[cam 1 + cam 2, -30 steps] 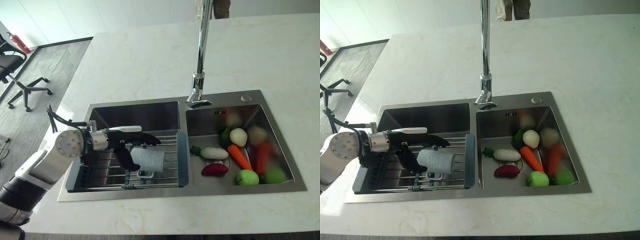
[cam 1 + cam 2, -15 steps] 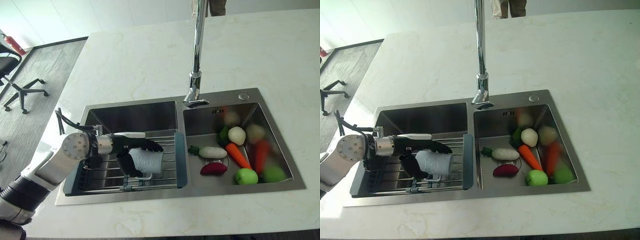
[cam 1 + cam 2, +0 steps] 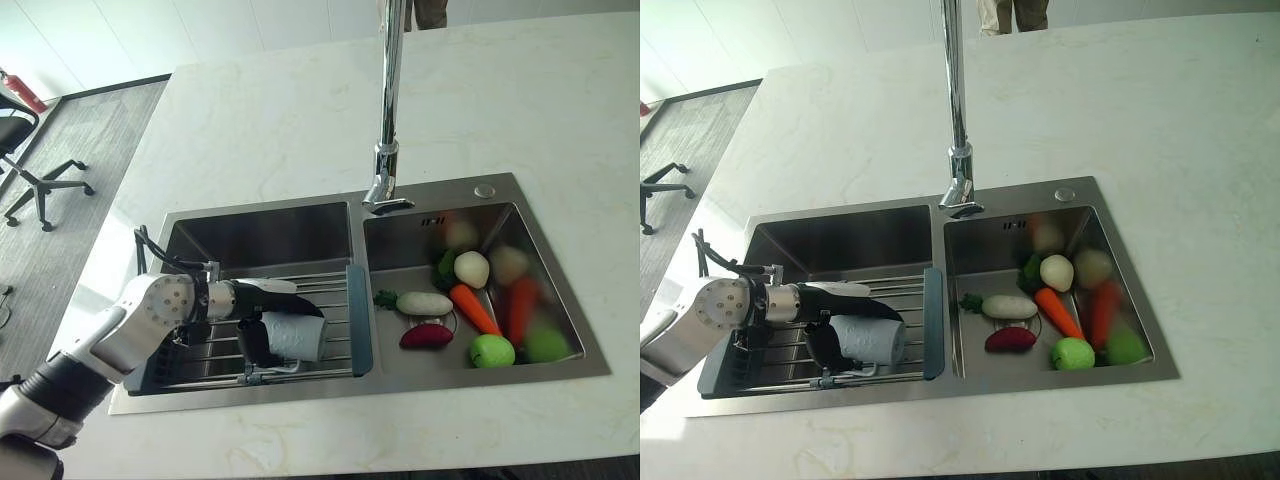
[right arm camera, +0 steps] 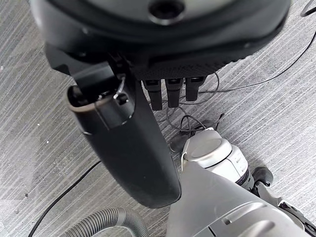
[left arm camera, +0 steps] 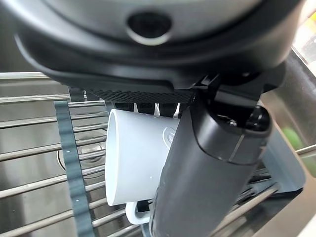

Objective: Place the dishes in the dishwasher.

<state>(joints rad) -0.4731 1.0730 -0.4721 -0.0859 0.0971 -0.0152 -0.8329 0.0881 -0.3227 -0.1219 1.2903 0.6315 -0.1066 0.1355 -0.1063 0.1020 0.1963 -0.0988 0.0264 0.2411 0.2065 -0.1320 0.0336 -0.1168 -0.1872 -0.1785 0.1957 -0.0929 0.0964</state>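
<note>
A white mug (image 3: 296, 337) lies on its side on the wire rack (image 3: 332, 291) across the left sink basin (image 3: 262, 234). My left hand (image 3: 250, 338) is open around the mug, dark fingers stretched over its body near the rim and the black thumb at its near side. From the left wrist view the thumb (image 5: 207, 182) crosses the mug (image 5: 133, 163), whose handle points down at the rack bars. My right hand (image 4: 133, 148) hangs over the grey floor, fingers relaxed, holding nothing.
A tall chrome faucet (image 3: 385, 150) stands behind the divider between the basins. The right basin holds a white radish (image 3: 425, 303), a carrot (image 3: 476, 308), a green apple (image 3: 494, 351) and other vegetables. White countertop surrounds the sink. An office chair (image 3: 30, 170) stands far left.
My left hand, fingers still stretched over the mug, has moved down onto it. The whole picture has shifted as the camera moved.
</note>
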